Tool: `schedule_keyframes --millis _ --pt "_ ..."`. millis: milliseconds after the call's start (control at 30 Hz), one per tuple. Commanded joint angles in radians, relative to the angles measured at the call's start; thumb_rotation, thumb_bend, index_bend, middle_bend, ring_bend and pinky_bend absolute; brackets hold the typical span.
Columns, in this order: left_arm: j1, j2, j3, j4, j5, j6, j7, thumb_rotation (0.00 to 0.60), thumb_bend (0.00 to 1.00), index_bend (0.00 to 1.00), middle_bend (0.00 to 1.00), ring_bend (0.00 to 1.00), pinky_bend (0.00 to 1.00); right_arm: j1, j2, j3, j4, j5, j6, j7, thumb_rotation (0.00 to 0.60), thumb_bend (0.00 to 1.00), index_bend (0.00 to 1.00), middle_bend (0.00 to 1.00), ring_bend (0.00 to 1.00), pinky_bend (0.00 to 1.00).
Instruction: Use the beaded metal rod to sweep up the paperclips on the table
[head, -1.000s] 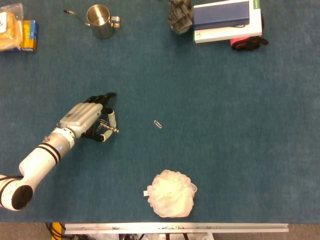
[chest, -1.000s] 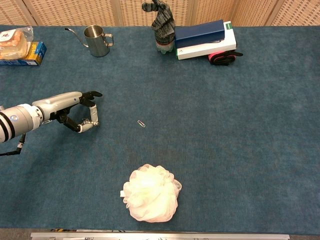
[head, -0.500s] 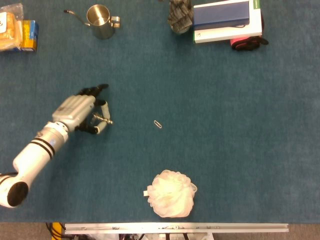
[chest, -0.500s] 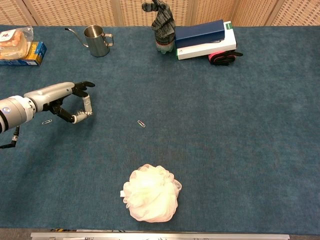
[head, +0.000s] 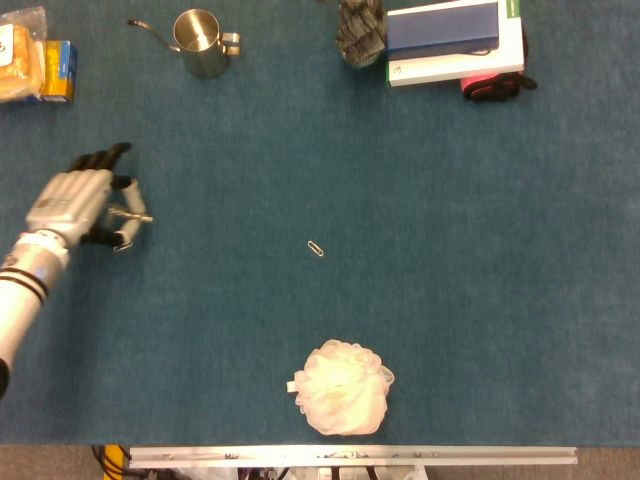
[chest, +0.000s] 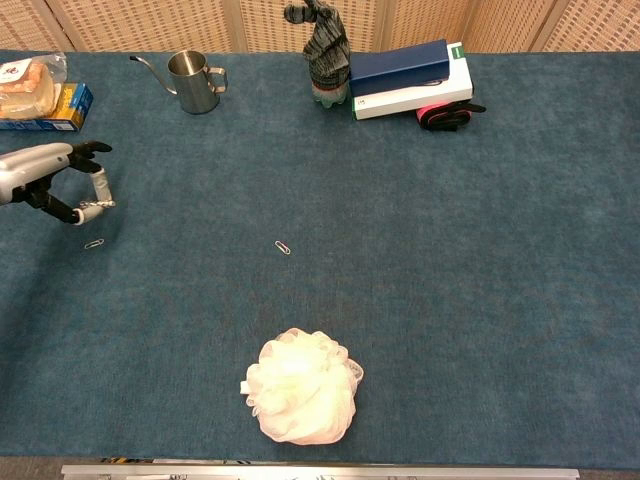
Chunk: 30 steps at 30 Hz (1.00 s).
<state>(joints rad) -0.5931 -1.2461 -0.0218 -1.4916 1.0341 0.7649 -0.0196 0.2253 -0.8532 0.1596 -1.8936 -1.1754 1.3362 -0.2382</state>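
**Desk:** What does the frame show?

**Photographer:** The robot's grey-and-black left hand (head: 85, 200) hovers at the far left of the blue carpeted table (head: 450, 300), pinching the short beaded metal rod (head: 131, 215) between thumb and a finger, with the other fingers stretched forward. The rod's tip pokes out to the right. The right hand appears in neither view.

**Desk:** And the paperclips?

**Photographer:** One small silver paperclip (chest: 94, 243) lies just below the hand in the chest view. A second small wire paperclip (head: 316, 248) sits well apart, near the table's middle. Neither touches the rod.

**Desk:** How will the rod handle?

**Photographer:** It looks stiff, thin and light, and probably slick, so a pinch near its middle, as now, leaves the beaded tip free to work. Whether it is magnetic cannot be told. The clips should be featherweight and may snag in the carpet pile, so a low, slow drag seems wise.

**Desk:** Anything else in shot?

**Photographer:** A white mesh bath puff (head: 346, 387) near the front edge, a steel long-spouted pitcher (head: 200, 42) at the back, and a navy box stacked on a white one (head: 455, 40).
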Motion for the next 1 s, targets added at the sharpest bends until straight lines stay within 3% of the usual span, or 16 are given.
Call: schedule_keyframes --millis 33,133,367,433,600,1000 --pt "0.019 0.003 0.024 0.047 -0.045 0.027 0.067 0.600 0.42 0.51 0.00 0.00 0.00 0.000 -0.001 -0.001 0.001 -0.001 -0.001 0.001 0.600 0.00 0.13 0.04 0.00 0.06" --pt "0.025 -0.002 0.039 0.074 -0.077 0.060 0.155 0.600 0.42 0.45 0.00 0.00 0.00 0.001 -0.005 -0.002 0.001 -0.004 -0.003 0.002 0.600 0.00 0.13 0.04 0.00 0.06" --pt "0.027 0.042 0.024 -0.001 -0.170 0.131 0.289 0.600 0.41 0.12 0.00 0.00 0.00 0.000 -0.002 0.000 -0.006 -0.009 0.003 -0.003 0.600 0.00 0.13 0.04 0.00 0.06" --pt "0.031 0.060 0.015 -0.029 -0.188 0.154 0.303 0.600 0.41 0.08 0.00 0.00 0.00 -0.002 0.001 0.000 -0.008 -0.009 0.006 -0.003 0.600 0.00 0.13 0.04 0.00 0.06" --pt "0.073 0.136 0.007 -0.130 -0.198 0.225 0.296 0.600 0.42 0.14 0.00 0.00 0.00 -0.016 0.009 -0.004 -0.008 -0.011 0.017 0.009 0.600 0.00 0.13 0.04 0.00 0.06" --pt "0.235 0.330 0.067 -0.378 -0.080 0.425 0.278 0.600 0.41 0.27 0.00 0.00 0.00 -0.047 0.000 -0.026 0.017 -0.036 0.024 0.060 0.600 0.00 0.13 0.04 0.00 0.06"
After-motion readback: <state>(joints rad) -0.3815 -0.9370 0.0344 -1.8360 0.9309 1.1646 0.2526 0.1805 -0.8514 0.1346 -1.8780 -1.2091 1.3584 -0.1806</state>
